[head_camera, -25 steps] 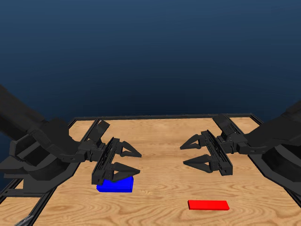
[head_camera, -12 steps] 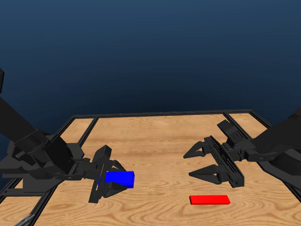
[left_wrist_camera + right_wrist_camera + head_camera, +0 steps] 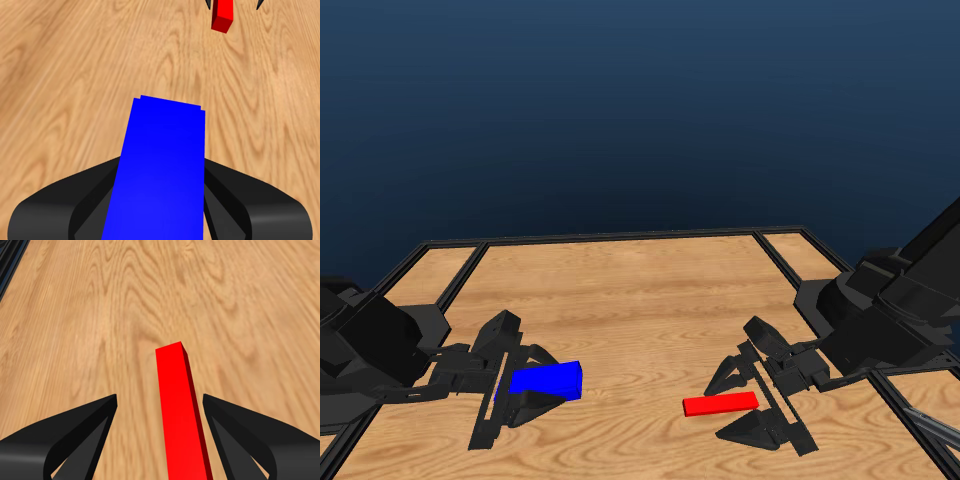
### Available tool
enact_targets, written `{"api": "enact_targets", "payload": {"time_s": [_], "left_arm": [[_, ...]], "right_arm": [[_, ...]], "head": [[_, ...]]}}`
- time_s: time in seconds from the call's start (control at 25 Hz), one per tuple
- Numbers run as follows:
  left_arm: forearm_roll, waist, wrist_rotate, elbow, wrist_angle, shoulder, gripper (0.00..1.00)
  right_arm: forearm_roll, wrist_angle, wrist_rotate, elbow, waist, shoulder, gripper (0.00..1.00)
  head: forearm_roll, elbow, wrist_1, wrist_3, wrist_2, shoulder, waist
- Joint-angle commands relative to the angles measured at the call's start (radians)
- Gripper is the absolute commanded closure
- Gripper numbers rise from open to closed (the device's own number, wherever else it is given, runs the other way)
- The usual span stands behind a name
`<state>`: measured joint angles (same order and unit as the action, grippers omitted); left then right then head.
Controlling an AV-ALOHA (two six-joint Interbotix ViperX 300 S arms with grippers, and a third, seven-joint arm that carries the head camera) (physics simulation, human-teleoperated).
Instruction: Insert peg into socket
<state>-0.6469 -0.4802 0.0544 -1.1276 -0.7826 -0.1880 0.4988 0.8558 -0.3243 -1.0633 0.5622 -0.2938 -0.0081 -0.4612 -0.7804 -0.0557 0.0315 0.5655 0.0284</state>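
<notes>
Low on the right half of the surface, the peg lay with its long axis across the head view, one end toward the socket and the other running in between the jaws of the right tool. Those jaws stood spread, one on each side of the bar; the right wrist view showed the peg with clear wood between it and either jaw, so the tool was released, not gripping. That same view had the bar pointing straight away along the tool's line, its far end free.

Well apart on the left, the socket sat inside the left tool, its long axis also pointing across toward the peg. From the left wrist camera the socket filled the gap between the jaws, which pressed against both its flanks: clenched on the block. Whether it rested on the wood or hung just above could not be told. Beyond its far end that camera also caught the peg's near end and two dark jaw tips of the opposite tool flanking it, off to the right of the socket's line.
</notes>
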Motion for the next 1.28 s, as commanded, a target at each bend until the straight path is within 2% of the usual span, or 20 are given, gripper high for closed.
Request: {"api": "enact_targets", "payload": {"time_s": [0.04,0.08,0.12,0.16,0.32,0.4,0.48,0.52,0.56,0.6,0.64,0.76,0.84,0.88,1.0,1.04,1.08,1.12,1.16,1.28], "left_arm": [[0.051,0.037,-0.05,0.115,0.072,0.09,1.0],[0.059,0.036,-0.069,0.112,0.09,0.086,1.0],[0.055,0.037,-0.097,0.134,0.109,0.093,1.0],[0.064,0.036,-0.109,0.151,0.113,0.111,1.0],[0.071,0.035,-0.189,0.239,0.173,0.153,1.0],[0.07,0.044,-0.219,0.251,0.248,0.148,1.0],[0.071,0.053,-0.228,0.291,0.258,0.178,1.0],[0.082,0.054,-0.224,0.271,0.274,0.159,1.0],[0.077,0.054,-0.231,0.295,0.274,0.181,1.0],[0.096,0.081,-0.235,0.279,0.316,0.182,1.0],[0.092,0.053,-0.23,0.306,0.3,0.182,1.0],[0.11,0.057,-0.242,0.298,0.334,0.166,1.0],[0.119,0.071,-0.256,0.327,0.396,0.194,1.0],[0.121,0.064,-0.238,0.314,0.352,0.179,1.0],[0.123,0.07,-0.256,0.352,0.389,0.184,1.0],[0.145,0.07,-0.239,0.352,0.379,0.188,1.0],[0.158,0.091,-0.227,0.346,0.42,0.176,1.0],[0.161,0.085,-0.232,0.363,0.381,0.16,1.0],[0.17,0.084,-0.235,0.359,0.442,0.162,1.0],[0.189,0.078,-0.199,0.373,0.421,0.148,1.0]], "right_arm": [[0.065,0.036,-0.111,0.011,0.105,-0.106,1.0],[0.085,0.058,-0.114,0.017,0.119,-0.119,1.0],[0.114,0.09,-0.115,0.023,0.142,-0.144,1.0],[0.13,0.102,-0.09,0.023,0.135,-0.121,1.0],[0.186,0.041,0.14,0.039,0.097,0.016,1.0],[0.187,-0.046,0.261,0.073,0.054,0.104,1.0],[0.181,-0.051,0.321,0.095,0.031,0.148,1.0],[0.179,-0.091,0.374,0.133,0.012,0.186,1.0],[0.173,-0.073,0.378,0.13,0.003,0.187,1.0],[0.155,-0.123,0.431,0.147,-0.014,0.192,1.0],[0.159,-0.131,0.446,0.174,-0.024,0.211,1.0],[0.142,-0.192,0.509,0.214,-0.047,0.238,1.0],[0.134,-0.231,0.543,0.216,-0.057,0.237,1.0],[0.134,-0.23,0.552,0.244,-0.072,0.26,1.0],[0.113,-0.275,0.581,0.245,-0.094,0.247,1.0],[0.099,-0.277,0.583,0.254,-0.081,0.244,1.0],[0.095,-0.291,0.583,0.281,-0.108,0.26,1.0],[0.093,-0.305,0.59,0.282,-0.114,0.242,1.0],[0.085,-0.305,0.587,0.301,-0.122,0.248,1.0],[0.066,-0.339,0.595,0.309,-0.145,0.231,1.0]], "head": [[-0.012,-0.001,-0.004,0.008,-0.006,0.031,0.048],[-0.013,-0.004,-0.004,0.011,-0.007,0.035,0.052],[-0.014,-0.008,-0.007,0.014,-0.006,0.044,0.056],[-0.015,-0.012,-0.012,0.018,-0.006,0.052,0.058],[-0.013,-0.028,-0.018,0.014,-0.001,0.086,0.051],[-0.01,-0.035,-0.019,0.008,-0.003,0.102,0.039],[-0.006,-0.039,-0.018,0.007,-0.001,0.111,0.027],[-0.003,-0.042,-0.019,0.007,0.0,0.116,0.019],[0.0,-0.044,-0.021,0.005,0.001,0.119,0.01],[0.002,-0.046,-0.022,0.002,0.001,0.122,0.003],[0.004,-0.047,-0.023,-0.002,0.002,0.123,-0.002],[0.009,-0.051,-0.027,-0.013,0.0,0.127,-0.021],[0.011,-0.052,-0.029,-0.019,0.001,0.127,-0.028],[0.012,-0.052,-0.028,-0.023,0.002,0.127,-0.031],[0.014,-0.052,-0.03,-0.035,0.004,0.125,-0.037],[0.015,-0.052,-0.031,-0.037,0.005,0.124,-0.04],[0.016,-0.052,-0.031,-0.038,0.006,0.123,-0.041],[0.016,-0.051,-0.03,-0.04,0.006,0.122,-0.043],[0.017,-0.052,-0.031,-0.041,0.007,0.122,-0.045],[0.019,-0.051,-0.032,-0.042,0.009,0.12,-0.048]]}}
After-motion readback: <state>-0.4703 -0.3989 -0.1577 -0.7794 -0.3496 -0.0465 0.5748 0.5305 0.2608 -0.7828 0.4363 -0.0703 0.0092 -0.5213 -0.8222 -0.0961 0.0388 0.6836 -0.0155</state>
